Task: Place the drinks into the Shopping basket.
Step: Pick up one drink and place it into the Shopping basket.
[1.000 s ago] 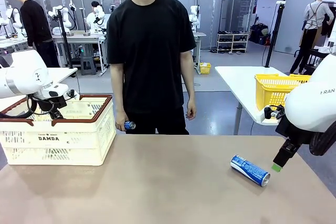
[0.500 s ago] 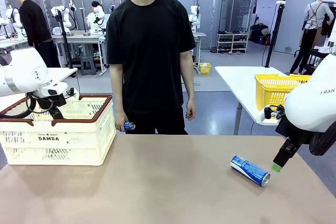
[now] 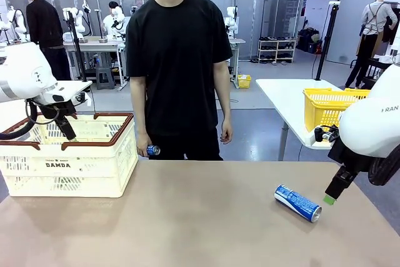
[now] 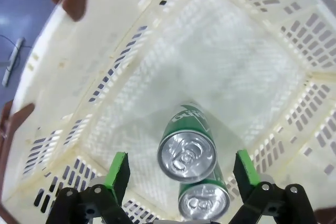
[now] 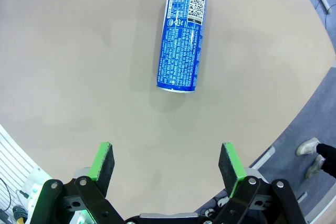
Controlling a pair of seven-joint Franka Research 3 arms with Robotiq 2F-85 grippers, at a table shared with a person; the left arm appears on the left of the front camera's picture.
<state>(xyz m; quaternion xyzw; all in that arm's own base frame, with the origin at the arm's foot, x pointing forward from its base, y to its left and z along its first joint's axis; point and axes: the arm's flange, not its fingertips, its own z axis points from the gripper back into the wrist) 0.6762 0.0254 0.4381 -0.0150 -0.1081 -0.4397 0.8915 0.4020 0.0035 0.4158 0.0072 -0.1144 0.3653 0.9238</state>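
My left claw (image 4: pixel 181 167) hangs over the basket (image 4: pixel 252 35) at the far left of the table (image 3: pixel 187 229). Its pads are spread wide with nothing between them. Straight below it, a green can (image 4: pixel 187 145) and a second green can (image 4: pixel 203 199) sit on the basket floor, silver tops turned up to me. They touch or nearly touch. Looking straight down, I can't tell whether they stand upright or lean on each other. With both of them down there, I judge my work on that side is done for now, so there is no reason to narrow the jaws.

My right claw (image 5: pixel 167 161) waits at the near right, also wide open and empty, with its pads above the bare tabletop. The blue can (image 5: pixel 182 38) lies on its side just ahead, apart from the pads. Its length runs away from me, so my fingers would close across its slim body rather than its ends. I think that is why the wrist is turned this way. This can is well away from the basket, so it has the whole table to cross.

On the far side a person's hand (image 3: pixel 142 145) holds another blue can (image 3: pixel 154 149) low by the table edge. I would guess it is meant for me too.
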